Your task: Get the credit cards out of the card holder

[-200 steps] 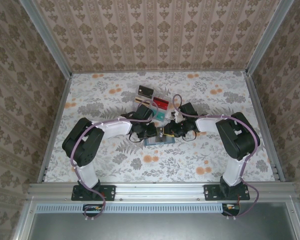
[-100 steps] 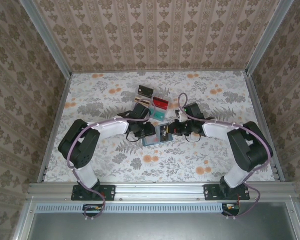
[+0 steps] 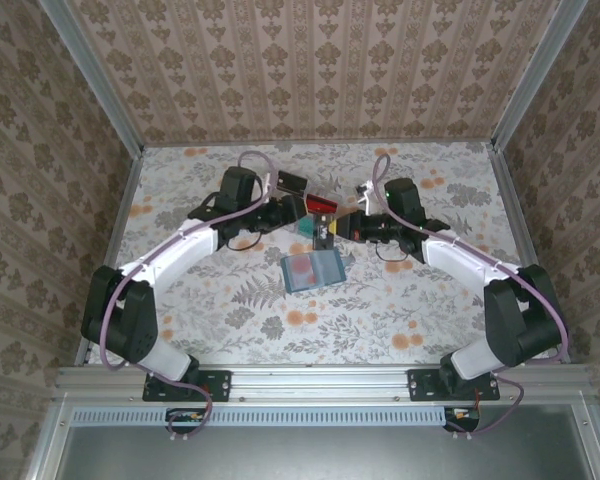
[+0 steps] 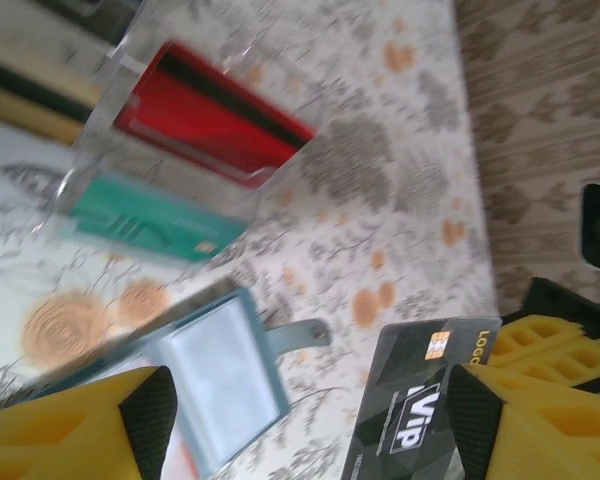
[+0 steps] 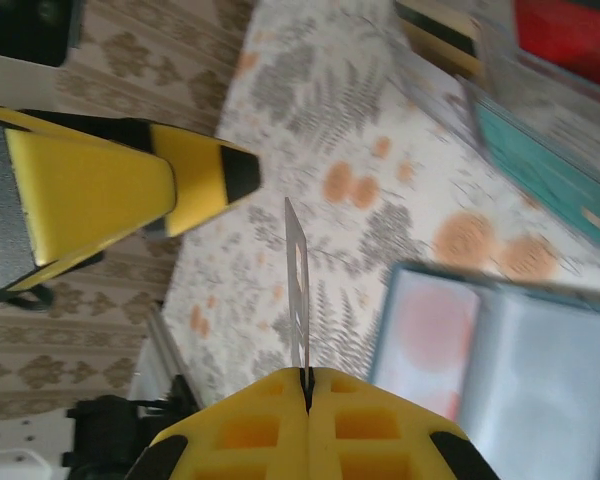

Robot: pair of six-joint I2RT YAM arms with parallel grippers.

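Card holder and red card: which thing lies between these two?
The teal card lies between the red card and the card holder, apart from the holder. The left wrist view shows this.

White arms (image 3: 175, 255) with black joints (image 3: 130, 320) carry looped purple cables (image 3: 104, 345) and yellow, black-tipped claw fingers (image 5: 90, 190).

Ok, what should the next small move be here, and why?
Probably the right gripper carries the black VIP card over to the left gripper for a handover. It is shut on the card, the left gripper stands open near it, and the red card and teal card lie in the clear tray.
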